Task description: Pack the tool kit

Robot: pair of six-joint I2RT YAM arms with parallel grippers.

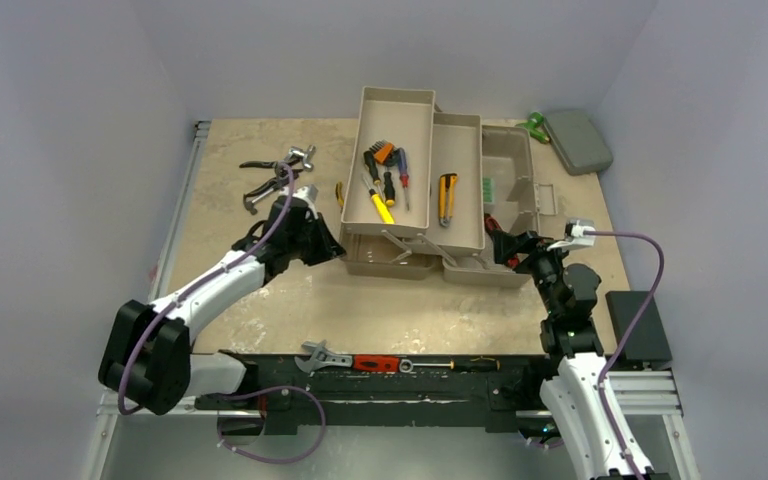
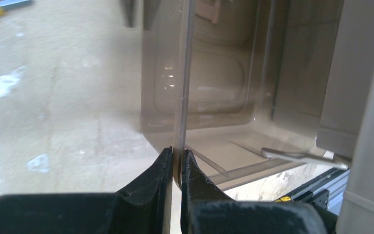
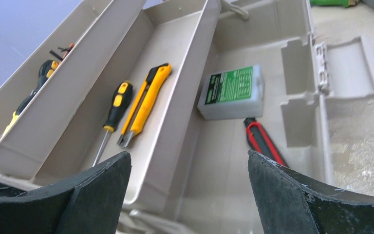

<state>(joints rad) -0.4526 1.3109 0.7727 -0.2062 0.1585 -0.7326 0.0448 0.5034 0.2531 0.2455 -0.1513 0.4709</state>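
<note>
Left wrist view — left hand [image 2: 175, 165] pinching smoky lid [image 2: 209, 83], toolbox [image 2: 363, 122] cropped

Your toolbox [image 3: 175, 112] is matt beige plastic, smooth inside; its lid [image 2: 209, 83] is smoky translucent plastic, glossy (small highlights sit on it). The tabletop [image 2: 53, 97] looks like rough pale board, scuffed white in patches. The wrench [image 1: 322, 356] shines as bare metal.

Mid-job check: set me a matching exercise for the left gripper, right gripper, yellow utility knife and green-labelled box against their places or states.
1. left gripper
2. right gripper
3. yellow utility knife
4. green-labelled box

A. open above the toolbox
B. lying in the middle tray
C. shut on the smoky lid
D. in the bottom compartment

Pairs: 1-C, 2-A, 3-B, 4-D
</note>
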